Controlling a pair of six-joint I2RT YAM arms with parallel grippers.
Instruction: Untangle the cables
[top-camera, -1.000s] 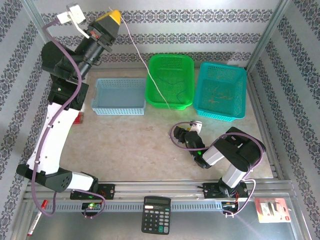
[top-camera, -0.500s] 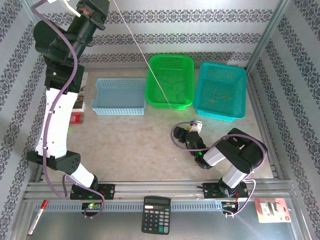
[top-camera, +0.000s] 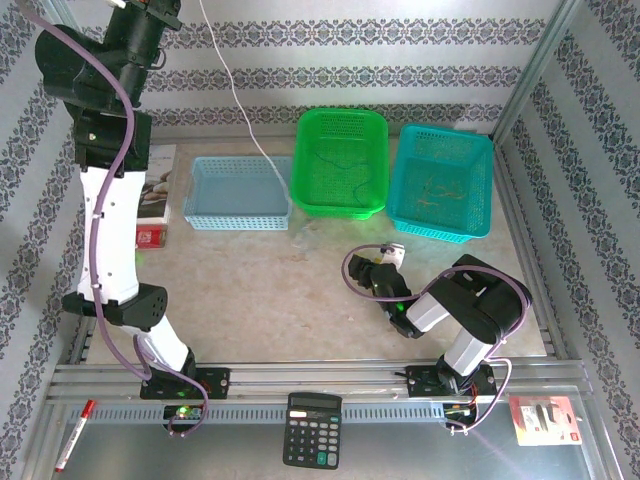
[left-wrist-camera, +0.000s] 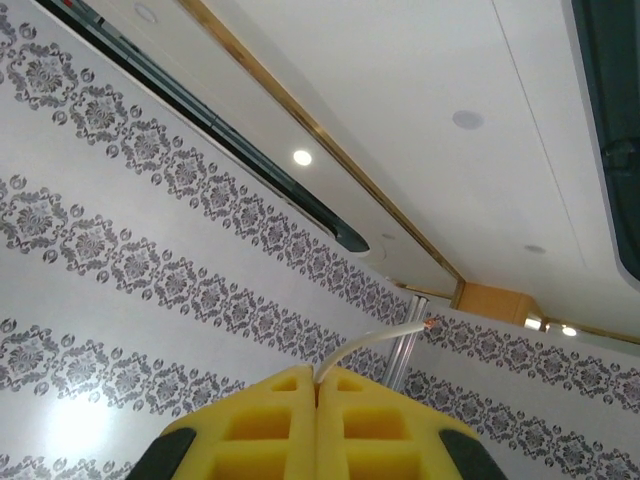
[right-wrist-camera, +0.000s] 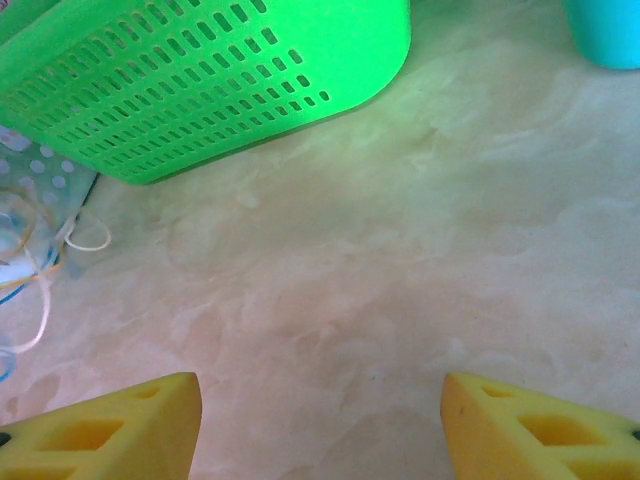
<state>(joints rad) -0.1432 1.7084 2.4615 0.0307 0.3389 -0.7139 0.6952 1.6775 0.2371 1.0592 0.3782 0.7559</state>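
The left gripper is high up, squeezed tight on a thin white wire. The wire hangs down to the beige table, between the light blue plastic basket and the bright green plastic basket. More thin wires lie looped there. The right gripper sits wide apart over bare table, holding nothing. A teal plastic basket stands just beside the green one.

We see yellow fingers, a white cable, pale-blue basket, green basket, teal basket, beige marbled bench, damask-striped walls.
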